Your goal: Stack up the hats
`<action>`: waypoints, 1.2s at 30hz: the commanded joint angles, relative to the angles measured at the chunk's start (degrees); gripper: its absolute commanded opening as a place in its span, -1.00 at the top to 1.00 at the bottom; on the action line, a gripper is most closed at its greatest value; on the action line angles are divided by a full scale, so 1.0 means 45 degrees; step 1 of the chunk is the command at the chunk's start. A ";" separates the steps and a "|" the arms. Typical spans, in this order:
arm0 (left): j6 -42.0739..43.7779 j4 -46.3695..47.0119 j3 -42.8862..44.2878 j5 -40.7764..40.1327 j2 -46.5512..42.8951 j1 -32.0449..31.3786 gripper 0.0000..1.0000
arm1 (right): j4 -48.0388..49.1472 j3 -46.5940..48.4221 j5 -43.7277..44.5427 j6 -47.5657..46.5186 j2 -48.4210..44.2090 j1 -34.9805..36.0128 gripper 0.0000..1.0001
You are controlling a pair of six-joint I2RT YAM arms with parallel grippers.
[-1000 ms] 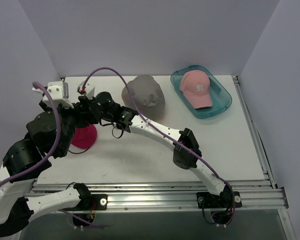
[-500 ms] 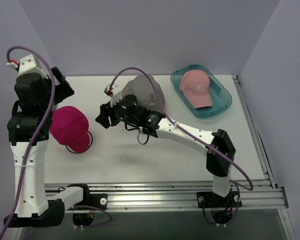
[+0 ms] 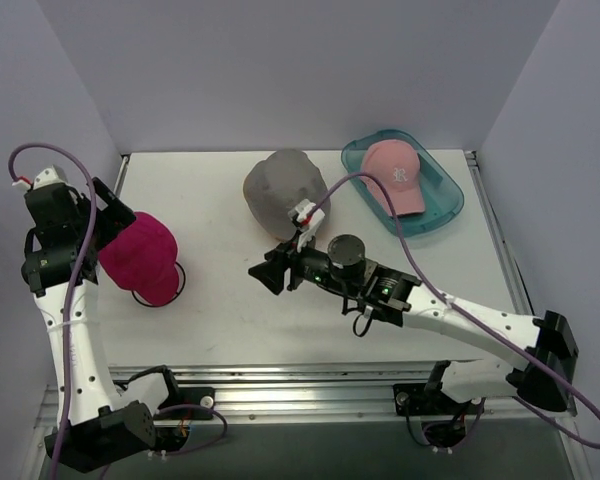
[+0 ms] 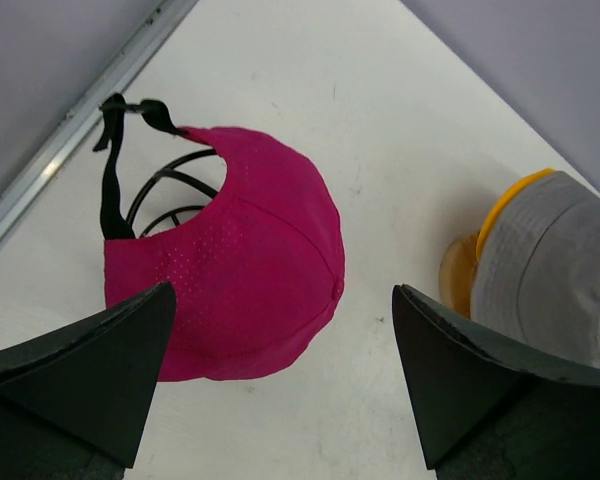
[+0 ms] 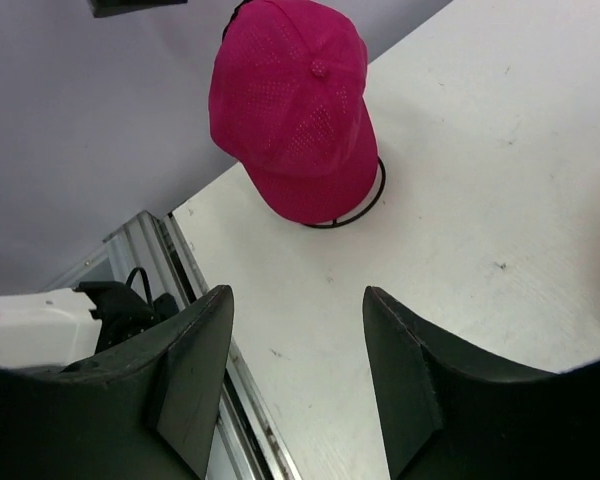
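A magenta cap sits on a black wire stand at the table's left. A grey bucket hat stands at the back middle. In the left wrist view a mustard yellow edge peeks from under the grey hat. A pale pink cap lies in a teal tray at the back right. My left gripper is open and empty, above and left of the magenta cap. My right gripper is open and empty over the table's middle, facing the magenta cap.
The wire stand's ring rests on the white table. A tan rounded piece shows under the grey hat. A metal rail runs along the table's near edge. Grey walls close in on three sides.
Both arms were crowded over the magenta cap; the left arm has pulled back to the left wall and the right gripper has drawn back to the table's middle. The cap stays on its stand.
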 commanded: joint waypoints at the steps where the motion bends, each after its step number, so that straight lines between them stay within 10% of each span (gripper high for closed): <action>1: -0.0393 0.0999 -0.0943 0.0609 0.0103 0.0267 -0.98 | 0.0194 -0.0592 0.0509 -0.0018 -0.1957 0.0092 -0.01; 36: -0.0706 0.2816 -0.4166 0.0530 0.0884 0.1733 -1.00 | -0.0082 -0.1981 0.1682 0.0060 -0.4734 0.0131 -0.03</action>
